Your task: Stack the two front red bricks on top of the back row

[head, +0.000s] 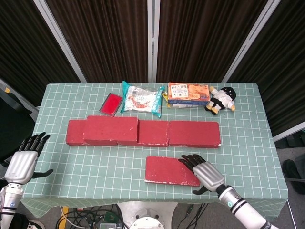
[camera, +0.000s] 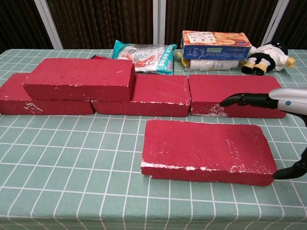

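1. The right robot hand (head: 205, 172) sits at the right end of the lone flat red front brick (head: 170, 170), at about five o'clock on the worktop (head: 119, 164); its fingers are spread over that end and its thumb hangs off the brick's edge, so it clasps nothing.
2. The left robot hand (head: 23, 161) hovers off the worktop's edge at about eight o'clock, fingers apart and empty.
3. The back row of red bricks (head: 193, 133) runs across the middle, with one stacked red brick (head: 112, 129) resting on its left part.
4. A snack bag (head: 141, 99), biscuit box (head: 188, 94) and plush doll (head: 222, 99) lie toward twelve o'clock.
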Motion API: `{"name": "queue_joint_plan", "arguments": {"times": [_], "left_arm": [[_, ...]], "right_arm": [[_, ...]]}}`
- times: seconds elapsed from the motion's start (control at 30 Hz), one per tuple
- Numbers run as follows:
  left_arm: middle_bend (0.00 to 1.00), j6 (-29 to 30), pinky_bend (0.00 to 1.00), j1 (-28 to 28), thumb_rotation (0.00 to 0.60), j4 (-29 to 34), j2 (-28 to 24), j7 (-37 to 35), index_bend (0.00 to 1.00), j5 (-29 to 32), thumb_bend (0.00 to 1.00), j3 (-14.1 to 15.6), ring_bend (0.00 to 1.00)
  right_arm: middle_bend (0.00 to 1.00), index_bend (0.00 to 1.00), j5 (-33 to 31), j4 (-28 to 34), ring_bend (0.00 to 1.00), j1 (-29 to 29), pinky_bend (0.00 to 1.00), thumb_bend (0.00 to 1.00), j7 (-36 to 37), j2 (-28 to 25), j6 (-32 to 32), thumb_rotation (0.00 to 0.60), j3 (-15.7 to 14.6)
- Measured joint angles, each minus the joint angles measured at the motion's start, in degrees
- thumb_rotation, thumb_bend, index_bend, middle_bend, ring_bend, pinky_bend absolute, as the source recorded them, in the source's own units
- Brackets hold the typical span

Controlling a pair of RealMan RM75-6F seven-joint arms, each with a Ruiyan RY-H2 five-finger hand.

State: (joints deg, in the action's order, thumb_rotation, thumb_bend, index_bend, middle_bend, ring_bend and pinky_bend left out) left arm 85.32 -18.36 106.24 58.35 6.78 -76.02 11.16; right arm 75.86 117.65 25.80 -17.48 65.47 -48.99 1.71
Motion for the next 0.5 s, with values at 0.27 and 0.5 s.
{"name": "queue_joint_plan", "arguments": {"times": [0.27,0.5], "left_arm": [[0.00,-1.6,0.00,2.3,0.600,-1.5,-0.3,-1.7,0.00,-1.4,0.01,-1.3,0.00],[0.00,-3.0,0.00,3.8,0.600,-1.4,-1.4,-2.4,0.00,-2.1,0.01,-2.5,0.00]], "right_arm": [[0.00,0.00,-10.7,-4.5,0.00,3.2,0.00,0.00,-4.3,7.6,-0.3,0.600,1.3],[0.00,0.00,-15.9,-6.4,0.00,6.1,0.00,0.00,-4.8,10.5,0.1,0.600,1.8]]}}
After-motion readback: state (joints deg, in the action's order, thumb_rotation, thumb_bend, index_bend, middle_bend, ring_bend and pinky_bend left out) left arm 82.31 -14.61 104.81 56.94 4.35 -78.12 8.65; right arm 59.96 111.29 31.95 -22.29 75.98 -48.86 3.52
